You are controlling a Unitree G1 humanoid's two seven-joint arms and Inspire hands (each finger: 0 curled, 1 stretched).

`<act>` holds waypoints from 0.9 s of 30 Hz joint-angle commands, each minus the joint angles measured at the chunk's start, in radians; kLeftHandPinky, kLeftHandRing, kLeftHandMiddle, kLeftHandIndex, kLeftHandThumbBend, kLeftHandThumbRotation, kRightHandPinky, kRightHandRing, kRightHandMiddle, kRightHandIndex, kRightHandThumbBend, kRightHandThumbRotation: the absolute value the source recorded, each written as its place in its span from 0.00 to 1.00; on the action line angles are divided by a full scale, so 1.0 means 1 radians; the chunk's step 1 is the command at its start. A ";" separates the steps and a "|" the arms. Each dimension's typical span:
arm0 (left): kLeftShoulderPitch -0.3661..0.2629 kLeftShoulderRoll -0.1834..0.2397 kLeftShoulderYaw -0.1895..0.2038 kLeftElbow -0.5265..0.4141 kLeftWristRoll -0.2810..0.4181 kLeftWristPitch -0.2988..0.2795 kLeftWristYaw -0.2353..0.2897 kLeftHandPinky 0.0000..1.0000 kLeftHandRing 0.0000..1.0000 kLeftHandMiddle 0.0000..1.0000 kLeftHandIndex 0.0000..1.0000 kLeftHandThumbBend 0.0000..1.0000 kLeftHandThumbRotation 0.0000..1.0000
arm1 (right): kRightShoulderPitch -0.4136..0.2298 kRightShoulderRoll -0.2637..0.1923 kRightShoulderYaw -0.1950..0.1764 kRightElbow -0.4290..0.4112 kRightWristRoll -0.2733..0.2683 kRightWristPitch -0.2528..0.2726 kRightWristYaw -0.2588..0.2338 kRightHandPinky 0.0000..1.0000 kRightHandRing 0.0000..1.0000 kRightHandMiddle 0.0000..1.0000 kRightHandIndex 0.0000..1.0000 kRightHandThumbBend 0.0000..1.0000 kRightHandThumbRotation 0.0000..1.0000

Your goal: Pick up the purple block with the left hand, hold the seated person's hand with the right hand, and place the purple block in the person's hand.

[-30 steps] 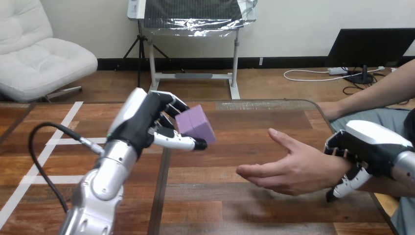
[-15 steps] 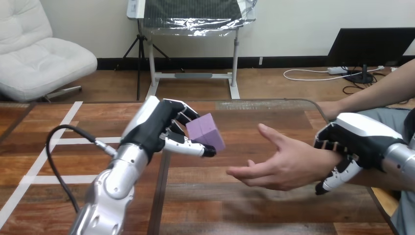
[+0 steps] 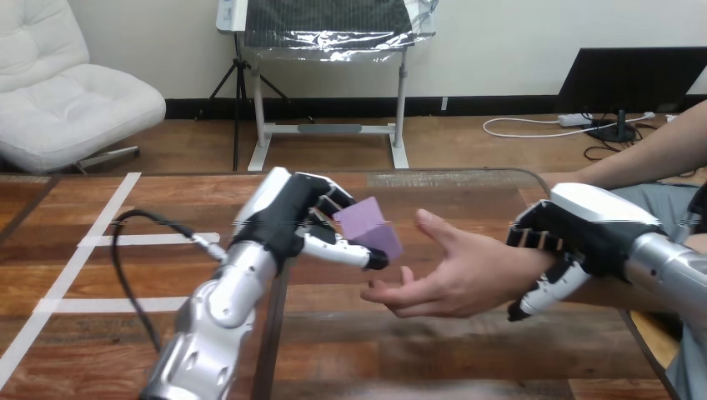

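While the robot's black-and-white right hand [image 3: 575, 229] curls round the wrist of the seated person's hand [image 3: 454, 271], open and thumb-up, its left hand [image 3: 288, 218] pinches a solid purple block [image 3: 369, 227] in the air, just beside the person's fingertips. Handover seems next: carry the block over the palm, then release.

We see a wooden tabletop [image 3: 467, 350] with a soft sheen — the purple block [image 3: 371, 230] looks matt, smooth. The left hand [image 3: 282, 218] and right hand [image 3: 588, 223] wear glossy white shells; the left forearm [image 3: 215, 312] is silvery metal.
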 commanded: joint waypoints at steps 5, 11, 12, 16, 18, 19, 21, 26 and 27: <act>-0.126 -0.038 -0.021 0.050 0.001 -0.044 0.018 0.31 0.37 0.43 0.47 0.68 0.00 | -0.054 0.040 0.013 -0.054 0.006 0.023 0.022 0.35 0.43 0.50 0.52 0.92 0.17; -0.147 -0.059 -0.028 0.079 0.000 -0.056 0.017 0.29 0.36 0.42 0.46 0.69 0.00 | -0.056 0.050 0.014 -0.071 0.002 0.033 0.029 0.36 0.43 0.50 0.52 0.92 0.18; -0.150 -0.062 -0.029 0.082 0.000 -0.057 0.016 0.29 0.36 0.42 0.46 0.69 0.00 | -0.056 0.051 0.013 -0.072 0.002 0.032 0.028 0.36 0.43 0.50 0.52 0.92 0.19; -0.162 -0.074 -0.033 0.093 0.000 -0.050 0.010 0.29 0.36 0.42 0.46 0.69 0.00 | -0.055 0.056 0.014 -0.077 0.002 0.030 0.024 0.36 0.43 0.50 0.52 0.93 0.19; -0.169 -0.084 -0.037 0.099 0.001 -0.047 0.010 0.29 0.36 0.42 0.46 0.69 0.00 | -0.056 0.058 0.015 -0.081 0.001 0.036 0.028 0.36 0.43 0.50 0.52 0.92 0.18; -0.170 -0.086 -0.037 0.101 0.001 -0.047 0.010 0.29 0.36 0.42 0.46 0.69 0.00 | -0.056 0.059 0.016 -0.082 0.001 0.038 0.029 0.37 0.44 0.50 0.52 0.92 0.18; -0.177 -0.094 -0.042 0.107 0.002 -0.044 0.008 0.29 0.36 0.41 0.46 0.69 0.00 | -0.057 0.061 0.016 -0.085 0.003 0.040 0.031 0.37 0.44 0.50 0.52 0.92 0.17; -0.191 -0.108 -0.057 0.117 0.012 -0.035 0.004 0.28 0.35 0.41 0.46 0.69 0.00 | -0.056 0.066 0.016 -0.084 0.007 0.035 0.026 0.38 0.44 0.50 0.52 0.92 0.17; -0.193 -0.110 -0.060 0.119 0.015 -0.034 0.004 0.27 0.34 0.40 0.46 0.70 0.00 | -0.056 0.067 0.015 -0.084 0.007 0.034 0.025 0.38 0.45 0.50 0.52 0.92 0.16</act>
